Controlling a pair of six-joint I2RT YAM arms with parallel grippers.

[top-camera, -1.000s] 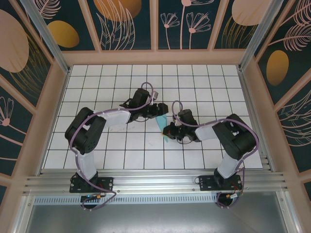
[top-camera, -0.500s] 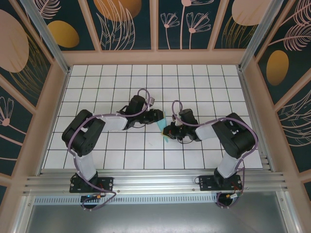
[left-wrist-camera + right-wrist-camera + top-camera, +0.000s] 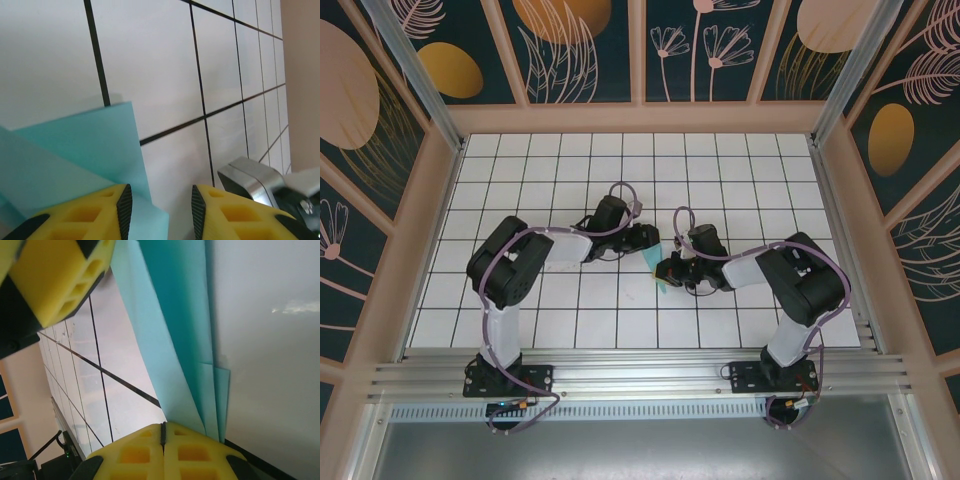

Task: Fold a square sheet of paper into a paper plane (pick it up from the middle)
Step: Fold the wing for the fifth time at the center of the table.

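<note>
The light teal paper point(image 3: 655, 263), folded into a narrow layered shape, lies mid-table between the two grippers. In the left wrist view the folded paper point(image 3: 85, 150) has a straight edge running under my left gripper point(image 3: 161, 197). That gripper is open, one yellow finger point(image 3: 80, 215) over the paper and the other over bare table. In the right wrist view the paper's layers point(image 3: 175, 340) fan away from my right gripper point(image 3: 162, 427), which is shut, its tips sitting on the paper's narrow end. From above, the left gripper point(image 3: 645, 240) is just up-left of the right gripper point(image 3: 667, 270).
White gridded table point(image 3: 570, 170) inside a walled frame, with open tiles on all sides of the arms. The two grippers are very close: the left's yellow finger point(image 3: 55, 280) shows in the right wrist view, and the right's metal body point(image 3: 250, 175) in the left wrist view.
My left gripper has narrowed its jaws and come down and right onto the paper's upper part, covering more of it. The right gripper has stayed shut in place.
</note>
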